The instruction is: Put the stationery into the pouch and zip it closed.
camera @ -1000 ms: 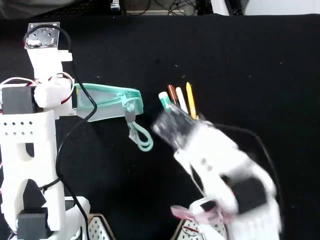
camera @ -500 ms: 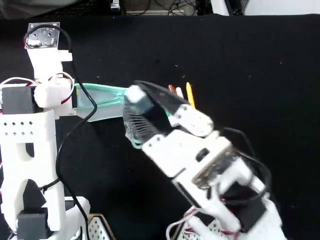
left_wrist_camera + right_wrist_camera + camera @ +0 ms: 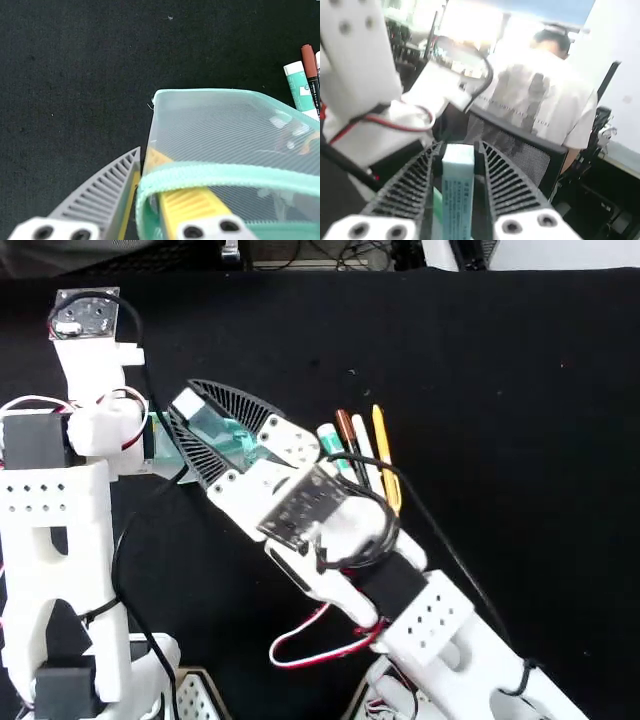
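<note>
While my left gripper (image 3: 145, 161) is clamped on the translucent pouch with mint-green zip trim (image 3: 225, 130), one finger sits inside its mouth and the grey ribbed one outside, pinching the trimmed edge between them. The pouch is held up over the black cloth-covered table (image 3: 500, 390), stretching away from my left arm. My right gripper (image 3: 458, 146) has its black ribbed fingers pressed together on a pale blue rectangular stick (image 3: 457, 195), which stands between them and pokes past their tips. From the high view that gripper hangs over the pouch, close to my left one. Just beyond the pouch's far end, four more pieces lie side by side on the cloth: a green-and-white marker (image 3: 330, 440), a brown pen (image 3: 347, 428), a white pen (image 3: 362, 445) and a yellow pen (image 3: 382, 445).
</note>
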Controlling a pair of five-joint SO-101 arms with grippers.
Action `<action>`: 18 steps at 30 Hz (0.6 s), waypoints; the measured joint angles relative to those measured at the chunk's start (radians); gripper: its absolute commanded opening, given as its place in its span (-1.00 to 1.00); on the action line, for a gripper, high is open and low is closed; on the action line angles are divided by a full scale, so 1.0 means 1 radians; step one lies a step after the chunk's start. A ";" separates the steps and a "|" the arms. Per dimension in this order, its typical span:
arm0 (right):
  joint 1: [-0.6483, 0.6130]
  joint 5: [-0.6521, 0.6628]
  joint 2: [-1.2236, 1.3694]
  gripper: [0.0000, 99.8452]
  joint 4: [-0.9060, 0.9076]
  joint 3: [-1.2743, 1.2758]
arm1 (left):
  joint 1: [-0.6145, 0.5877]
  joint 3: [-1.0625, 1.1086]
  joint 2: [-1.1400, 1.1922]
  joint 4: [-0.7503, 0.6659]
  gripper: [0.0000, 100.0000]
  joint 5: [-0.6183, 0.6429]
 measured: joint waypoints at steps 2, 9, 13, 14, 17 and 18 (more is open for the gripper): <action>0.000 0.002 -0.003 -0.97 -0.009 0.018 | 0.000 0.000 0.000 0.000 -0.94 0.000; -0.006 0.000 -0.012 -0.97 -0.021 0.054 | 0.000 0.000 0.000 0.000 -0.94 -0.002; -0.008 0.000 -0.014 -0.97 -0.021 0.068 | 0.000 0.000 0.000 0.000 -0.94 -0.002; -0.008 0.000 -0.014 -0.97 -0.021 0.068 | 0.000 0.000 0.000 0.000 -0.94 -0.002; -0.008 0.000 -0.014 -0.97 -0.021 0.068 | 0.000 0.000 0.000 0.000 -0.94 -0.002; -0.008 0.000 -0.014 -0.97 -0.021 0.066 | 0.000 0.000 0.000 0.000 -0.94 -0.002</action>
